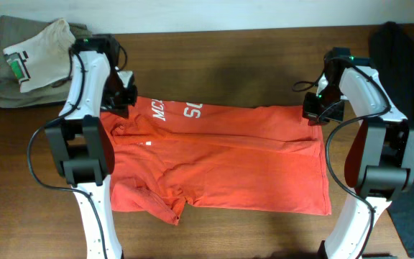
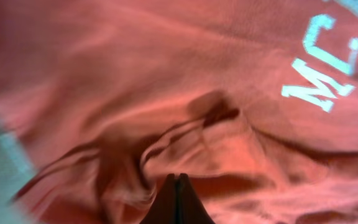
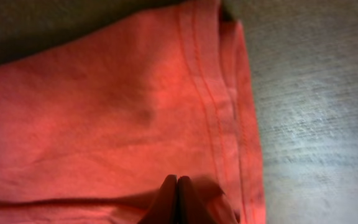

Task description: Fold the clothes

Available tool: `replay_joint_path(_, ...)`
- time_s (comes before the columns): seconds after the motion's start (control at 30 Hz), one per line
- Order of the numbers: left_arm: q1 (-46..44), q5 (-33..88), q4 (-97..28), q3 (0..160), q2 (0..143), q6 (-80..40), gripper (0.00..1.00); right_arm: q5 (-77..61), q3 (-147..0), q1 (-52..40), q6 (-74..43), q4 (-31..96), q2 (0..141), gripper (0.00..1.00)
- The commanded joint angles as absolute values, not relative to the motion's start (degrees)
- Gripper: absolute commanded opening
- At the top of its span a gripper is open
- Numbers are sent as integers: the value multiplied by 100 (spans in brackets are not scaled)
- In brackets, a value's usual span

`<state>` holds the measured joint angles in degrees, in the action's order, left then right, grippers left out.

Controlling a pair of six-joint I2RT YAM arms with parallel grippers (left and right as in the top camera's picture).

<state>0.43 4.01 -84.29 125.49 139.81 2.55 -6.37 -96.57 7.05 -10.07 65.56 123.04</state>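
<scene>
Surface [image 1: 214, 50]: brown wood.

T-shirt [image 1: 236, 165]: red-orange, spread across the middle of the surface. A strip along the far side is turned over, so the white lettering [image 1: 175, 111] shows. The near-left corner is rumpled.

Pile of folded pieces [image 1: 27, 61]: far-left corner, close to the left arm.

Left pincer [image 2: 176, 182]: at the shirt's far-left corner. The tips are together with no gap. Creases run into them, so it is judged to be nipping bunched cloth.

Right pincer [image 3: 176, 182]: at the far-right corner, tips likewise together, nipping cloth just inside the hem [image 3: 219, 124].

Risks, as judged:
- Both bites look shallow, and thin cloth could slip out under tension.
- The left bunch may hold several layers and drag the sleeve along.
- Uneven travel of the two arms would skew the fold.
- The near-left rumple could get trapped underneath.
- The left arm could nudge the pile.
</scene>
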Motion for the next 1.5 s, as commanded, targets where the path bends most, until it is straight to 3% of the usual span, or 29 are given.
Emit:
replay_joint_path(0.0,58,690,-8018,11885,13865,303,1,-845,-9373,703,-945,6316,12226,4)
replay_joint_path(0.73,54,714,-6082,10866,13876,-366,1,-231,-8211,808,-1420,3769,12634,4)
replay_joint_path(1.0,54,794,-5030,10648,13896,-519,0,-266,-8892,1332,-1264,3863,13487,4)
replay_joint_path(1.33,51,928,-2565,10009,13957,-961,0,-255,-10427,1555,-1096,4233,13546,4)
replay_joint_path(1.43,54,926,-2491,10243,13902,-934,9,-250,-11083,1579,-1092,4899,13546,4)
replay_joint_path(1.47,54,926,-2596,10409,13872,-888,22,-237,-11303,1581,-1072,5109,13546,4)
